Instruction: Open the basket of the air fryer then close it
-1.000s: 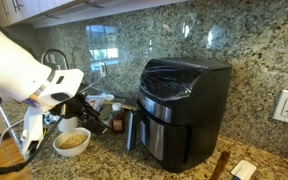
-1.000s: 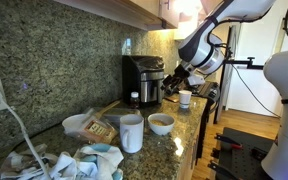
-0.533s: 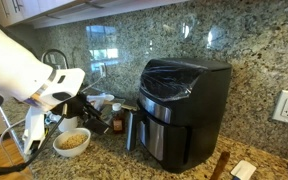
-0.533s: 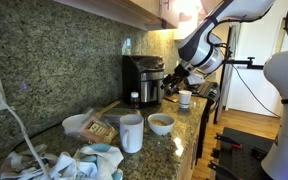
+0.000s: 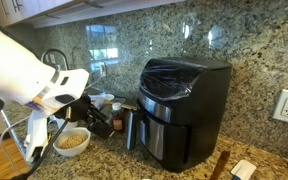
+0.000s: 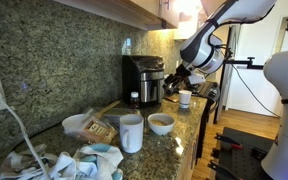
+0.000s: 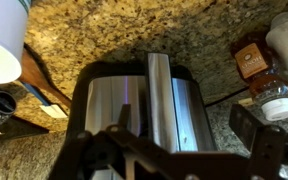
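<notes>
The black air fryer (image 5: 184, 100) stands on the granite counter against the wall; it also shows in the other exterior view (image 6: 144, 78). Its silver basket front with a vertical handle (image 5: 131, 129) faces my gripper (image 5: 102, 120). In the wrist view the basket front (image 7: 109, 110) fills the middle and the handle (image 7: 160, 90) runs down it. My gripper (image 7: 182, 126) is open, with its fingers (image 7: 244, 128) standing either side of the handle and a little short of it. It holds nothing.
A bowl of food (image 5: 72, 141) sits under the arm. A brown bottle (image 7: 252, 60) and a white cup (image 7: 4, 40) stand beside the fryer. A white mug (image 6: 132, 132), another bowl (image 6: 161, 123) and cloths (image 6: 89, 160) lie further along the counter.
The arm has shifted slightly toward the air fryer. The basket has not moved.
</notes>
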